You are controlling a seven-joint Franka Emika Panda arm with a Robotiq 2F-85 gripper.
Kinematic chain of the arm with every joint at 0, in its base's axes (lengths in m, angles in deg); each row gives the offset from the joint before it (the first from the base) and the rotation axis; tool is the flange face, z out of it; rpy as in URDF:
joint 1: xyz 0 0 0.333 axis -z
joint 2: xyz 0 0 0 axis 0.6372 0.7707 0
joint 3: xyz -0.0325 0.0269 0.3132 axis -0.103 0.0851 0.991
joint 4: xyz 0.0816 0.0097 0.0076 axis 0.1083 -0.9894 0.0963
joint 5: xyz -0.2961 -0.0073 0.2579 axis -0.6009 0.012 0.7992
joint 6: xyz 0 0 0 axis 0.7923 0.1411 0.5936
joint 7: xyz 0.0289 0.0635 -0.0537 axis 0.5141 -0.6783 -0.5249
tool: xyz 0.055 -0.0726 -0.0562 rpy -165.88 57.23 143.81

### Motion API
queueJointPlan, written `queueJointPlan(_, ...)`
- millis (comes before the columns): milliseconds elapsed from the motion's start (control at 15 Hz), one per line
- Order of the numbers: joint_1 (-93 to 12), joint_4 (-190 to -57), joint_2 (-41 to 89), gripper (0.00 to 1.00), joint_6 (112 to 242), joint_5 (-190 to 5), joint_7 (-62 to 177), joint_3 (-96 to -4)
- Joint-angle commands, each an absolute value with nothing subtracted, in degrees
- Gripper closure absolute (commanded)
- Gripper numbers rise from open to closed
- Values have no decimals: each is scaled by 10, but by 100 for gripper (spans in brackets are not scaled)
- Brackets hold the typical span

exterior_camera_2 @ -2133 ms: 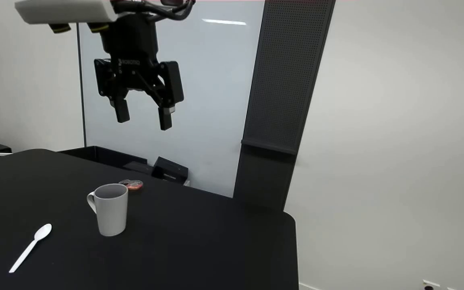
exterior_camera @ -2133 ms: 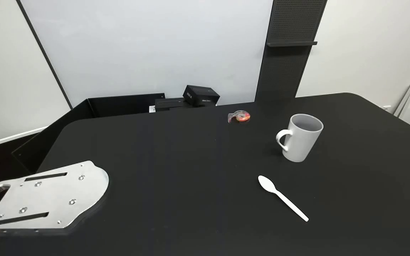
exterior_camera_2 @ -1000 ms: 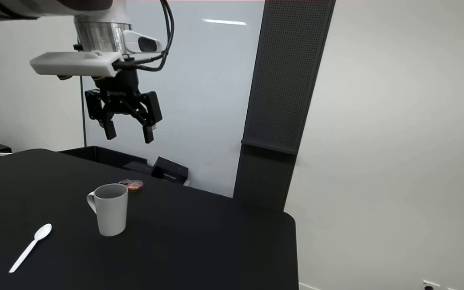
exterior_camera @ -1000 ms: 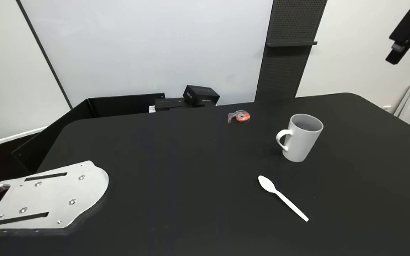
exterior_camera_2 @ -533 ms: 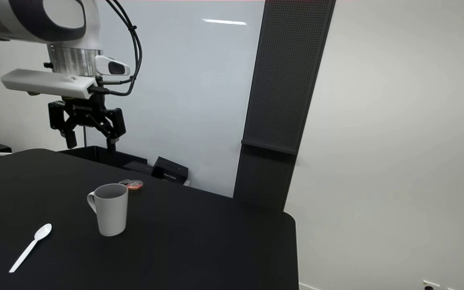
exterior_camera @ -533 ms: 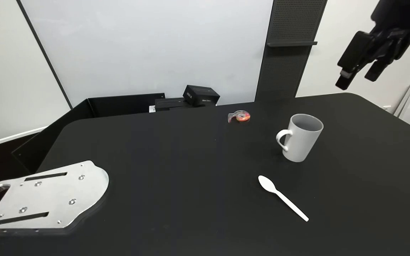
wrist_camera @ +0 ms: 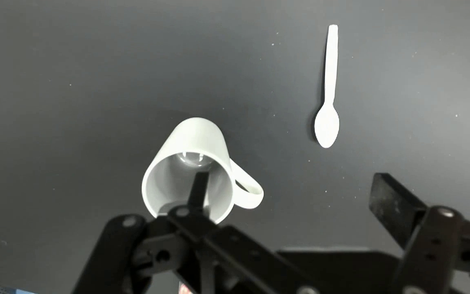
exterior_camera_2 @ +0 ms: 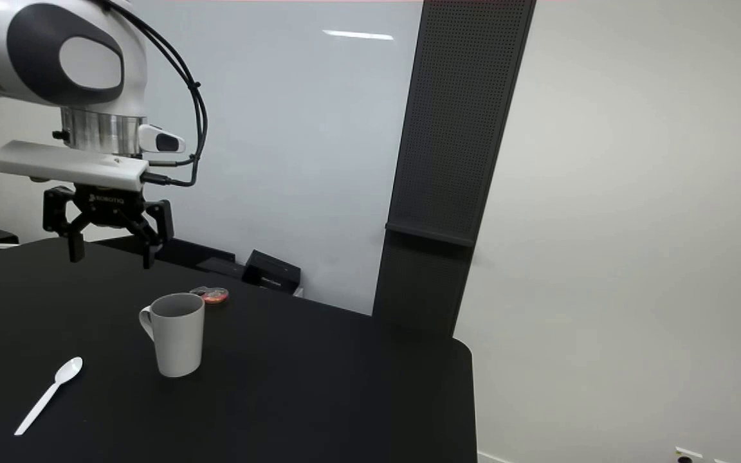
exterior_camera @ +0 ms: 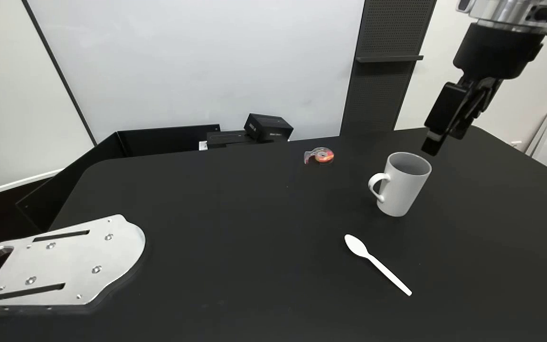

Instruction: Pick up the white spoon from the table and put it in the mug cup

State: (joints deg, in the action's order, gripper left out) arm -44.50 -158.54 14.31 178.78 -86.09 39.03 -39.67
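Pincer (exterior_camera_2: 112, 257) hangs above the black tabletop (exterior_camera: 235, 228), and its two fingers (wrist_camera: 394, 208) stand well apart. The white spoon (wrist_camera: 329, 87) lies flat on this tabletop, near the mug cup (exterior_camera: 400, 192), with its bowl closer to the mug cup than the end of its handle. The mug cup stands upright; in the wrist view its loop handle is on the side of the spoon, and one finger covers a part of its opening. In both exterior views a tape dispenser (exterior_camera: 322, 156) with a reddish roll lies near the tabletop's edge, and a flat pale plate (exterior_camera: 74, 261) lies well apart from the spoon
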Motion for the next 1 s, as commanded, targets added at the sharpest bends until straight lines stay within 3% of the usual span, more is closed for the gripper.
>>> queueJointPlan(0, -455, -1574, 165, 0, 1786, -911, 406, -396)
queueJointPlan(933, -527, -1560, 199, 0, 1793, -1007, 631, -385)
